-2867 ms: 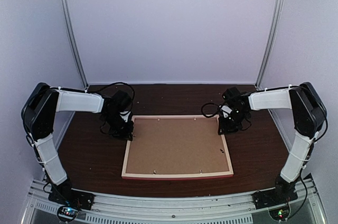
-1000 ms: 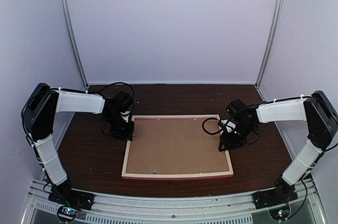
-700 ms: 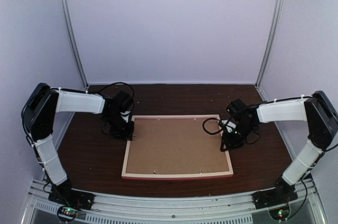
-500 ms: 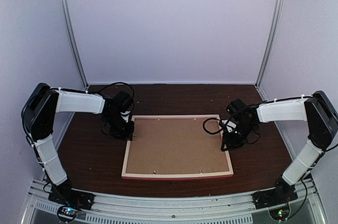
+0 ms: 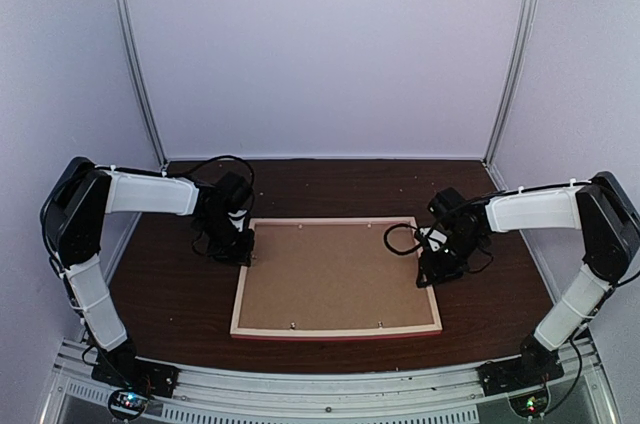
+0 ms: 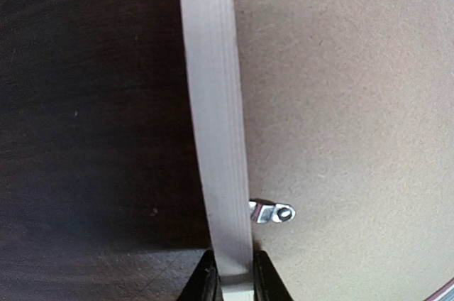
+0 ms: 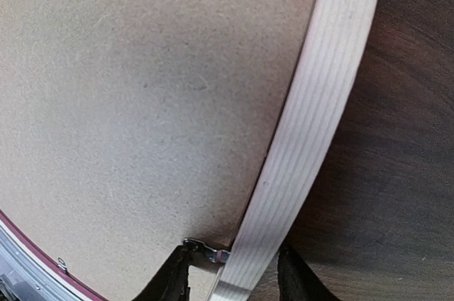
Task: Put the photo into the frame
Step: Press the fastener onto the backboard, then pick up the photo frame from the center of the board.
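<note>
1. Found the frame [image 5: 340, 330] lying face down on the table [image 5: 180, 294], midway between the left and right edges and nearer the near edge than the far one. Pale wood back uppermost, with a thin pink rim showing along the near side.
2. Noted a brown backing board [image 5: 335, 274] seated flat inside the rails, with small metal fittings showing at its near and right margins.
3. Found the left pincer [image 5: 245, 256] clenched on the frame's left rail, close to the far-left corner. In the left wrist view, saw both fingers [image 6: 202, 281] pressed against opposite sides of the rail, and a metal tab [image 6: 271, 211] lying on the board just beside the inner one.
4. Found the right pincer [image 5: 430, 279] released, astride the right rail about midway along it. In the right wrist view, saw the inner finger [image 7: 174, 276] over the board and clear of the rail, just beside a second tab [image 7: 207, 250]. Saw the outer one close along the rail's outer side, over the table.
5. Against the earliest view: right pincer moved from the frame's far-right corner down the right rail toward the near edge, with the right elbow swung out toward the table's right edge.
6. Over the last second: no shift seen in the right pincer's place on the rail.
7. Left arm, frame and board unchanged in position throughout.
</note>
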`<action>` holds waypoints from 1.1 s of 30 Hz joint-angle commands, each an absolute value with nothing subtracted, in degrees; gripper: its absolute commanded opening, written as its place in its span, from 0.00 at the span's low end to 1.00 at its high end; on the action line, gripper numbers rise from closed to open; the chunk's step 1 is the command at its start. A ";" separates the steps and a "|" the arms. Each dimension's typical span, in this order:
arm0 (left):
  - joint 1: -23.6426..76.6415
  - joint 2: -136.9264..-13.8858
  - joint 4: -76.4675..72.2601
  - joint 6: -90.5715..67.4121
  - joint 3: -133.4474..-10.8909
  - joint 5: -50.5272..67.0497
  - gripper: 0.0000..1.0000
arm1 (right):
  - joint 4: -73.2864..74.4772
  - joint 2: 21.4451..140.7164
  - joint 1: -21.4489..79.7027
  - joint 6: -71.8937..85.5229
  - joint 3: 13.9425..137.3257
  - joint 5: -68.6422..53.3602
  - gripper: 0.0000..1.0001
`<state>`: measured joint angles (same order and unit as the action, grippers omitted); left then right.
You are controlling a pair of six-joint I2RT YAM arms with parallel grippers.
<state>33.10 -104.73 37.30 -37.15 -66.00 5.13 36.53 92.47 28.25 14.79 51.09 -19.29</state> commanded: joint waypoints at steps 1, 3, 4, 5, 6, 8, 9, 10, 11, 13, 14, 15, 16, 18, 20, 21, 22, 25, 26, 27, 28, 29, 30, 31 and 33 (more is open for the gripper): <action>33.66 -105.69 37.09 -35.53 -66.16 4.68 0.20 | 37.26 92.92 27.64 15.68 51.88 -18.67 0.40; 33.66 -105.13 37.22 -35.59 -66.25 4.46 0.21 | 37.35 92.39 27.11 15.94 51.45 -18.81 0.39; 33.66 -104.86 37.30 -35.60 -66.31 4.36 0.22 | 37.47 91.87 26.70 16.06 51.16 -18.98 0.39; 33.66 -104.63 37.46 -35.60 -66.47 4.25 0.23 | 37.72 91.37 26.45 16.08 50.81 -19.13 0.39; 33.66 -104.46 37.63 -35.54 -66.65 4.10 0.24 | 37.89 90.73 26.27 16.16 50.46 -19.34 0.40; 33.66 -104.28 37.79 -35.50 -66.92 3.84 0.25 | 37.97 89.62 26.19 16.53 49.59 -19.78 0.41; 33.66 -104.31 37.79 -35.51 -66.97 3.77 0.26 | 37.92 89.18 26.19 16.79 49.09 -20.22 0.42; 33.66 -104.27 37.79 -35.51 -67.02 3.65 0.26 | 37.67 88.80 26.19 17.15 48.53 -20.70 0.43; 33.66 -104.31 37.79 -35.51 -67.05 3.54 0.27 | 37.45 88.47 26.19 17.50 47.99 -21.18 0.43; 33.66 -104.41 37.79 -35.51 -67.10 3.17 0.27 | 37.00 87.74 26.18 18.18 46.74 -21.89 0.44; 33.66 -104.51 37.79 -35.43 -67.14 3.02 0.27 | 36.74 87.32 26.16 18.58 46.23 -22.26 0.44; 33.66 -104.66 37.79 -35.40 -67.15 2.92 0.27 | 36.35 86.90 26.19 19.07 45.58 -22.77 0.45; 33.66 -104.72 37.79 -35.42 -67.15 2.78 0.27 | 35.93 86.44 26.18 19.52 44.96 -23.26 0.45; 33.66 -104.89 37.79 -35.41 -67.18 2.75 0.27 | 35.11 85.64 26.27 20.48 43.71 -24.31 0.45; 33.66 -104.92 37.73 -35.49 -67.24 2.62 0.28 | 34.38 84.91 26.46 21.40 42.57 -24.55 0.46; 33.66 -104.86 37.77 -35.48 -67.31 2.65 0.28 | 33.95 84.57 26.61 21.78 42.05 -24.59 0.45; 33.66 -104.84 37.79 -35.50 -67.30 2.56 0.28 | 33.73 84.37 26.71 22.14 41.68 -24.63 0.45; 33.66 -104.58 37.79 -35.41 -67.41 2.47 0.30 | 33.05 84.03 26.97 23.09 40.69 -24.57 0.40; 33.66 -104.40 37.79 -35.40 -67.41 2.39 0.30 | 32.65 84.05 27.08 23.38 40.39 -24.58 0.38; 33.66 -104.24 37.79 -35.42 -67.41 2.31 0.31 | 32.36 84.16 27.21 23.55 40.16 -24.53 0.37; 33.64 -104.16 37.84 -35.42 -67.41 2.21 0.31 | 32.13 84.34 27.24 23.82 40.02 -24.26 0.34; 33.66 -104.03 37.80 -35.35 -67.54 2.20 0.32 | 31.96 84.63 27.25 24.02 39.92 -23.87 0.32; 33.66 -103.97 37.79 -35.29 -67.63 2.13 0.32 | 31.80 84.97 27.25 24.18 39.90 -23.58 0.30; 33.66 -103.90 37.79 -35.18 -67.74 2.23 0.33 | 31.63 85.33 27.25 24.31 39.98 -23.43 0.28; 33.66 -103.65 37.87 -34.95 -68.05 2.17 0.34 | 31.16 86.03 27.20 24.58 40.24 -23.34 0.26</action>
<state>33.12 -104.66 38.17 -36.10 -66.43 2.98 32.18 84.55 26.85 23.27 41.15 -24.62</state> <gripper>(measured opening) 0.330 0.274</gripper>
